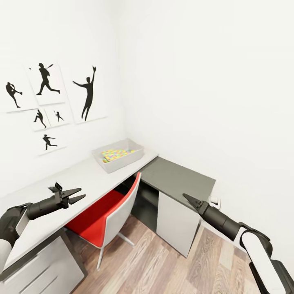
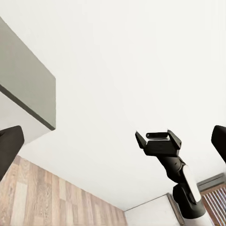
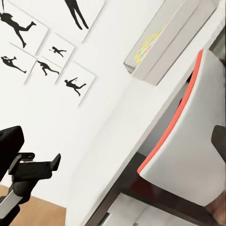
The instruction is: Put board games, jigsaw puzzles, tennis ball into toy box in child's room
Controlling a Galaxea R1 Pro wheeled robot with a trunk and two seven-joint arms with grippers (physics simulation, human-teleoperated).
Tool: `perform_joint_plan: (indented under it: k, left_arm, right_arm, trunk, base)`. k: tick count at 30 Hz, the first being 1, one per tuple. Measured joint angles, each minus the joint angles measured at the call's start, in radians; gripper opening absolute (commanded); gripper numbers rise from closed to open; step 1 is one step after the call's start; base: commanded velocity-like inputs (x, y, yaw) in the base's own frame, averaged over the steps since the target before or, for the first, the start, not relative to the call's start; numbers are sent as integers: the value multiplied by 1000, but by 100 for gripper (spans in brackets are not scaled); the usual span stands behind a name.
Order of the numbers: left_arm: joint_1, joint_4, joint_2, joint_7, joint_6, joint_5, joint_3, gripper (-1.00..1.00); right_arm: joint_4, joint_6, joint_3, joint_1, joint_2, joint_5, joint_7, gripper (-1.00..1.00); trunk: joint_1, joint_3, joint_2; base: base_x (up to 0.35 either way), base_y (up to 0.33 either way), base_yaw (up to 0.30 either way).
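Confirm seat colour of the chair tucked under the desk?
Red seat on a white-shelled chair; the head view shows it best.

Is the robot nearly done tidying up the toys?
Partly. The toy box on the table already has jigsaw-coloured pieces inside. The left gripper is open and holds nothing; the right gripper looks empty too. No other toys are in sight here.
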Motion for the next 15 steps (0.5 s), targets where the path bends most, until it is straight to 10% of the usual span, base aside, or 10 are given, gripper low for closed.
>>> perform_joint_plan:
  k: [15]
  left_arm:
    - [1,0,1,0,0,1,0,100]
  right_arm:
    - [8,0,-3,-1,-1,-1,0,100]
  trunk:
    - [0,8,0]
  base:
    - [0,0,-270]
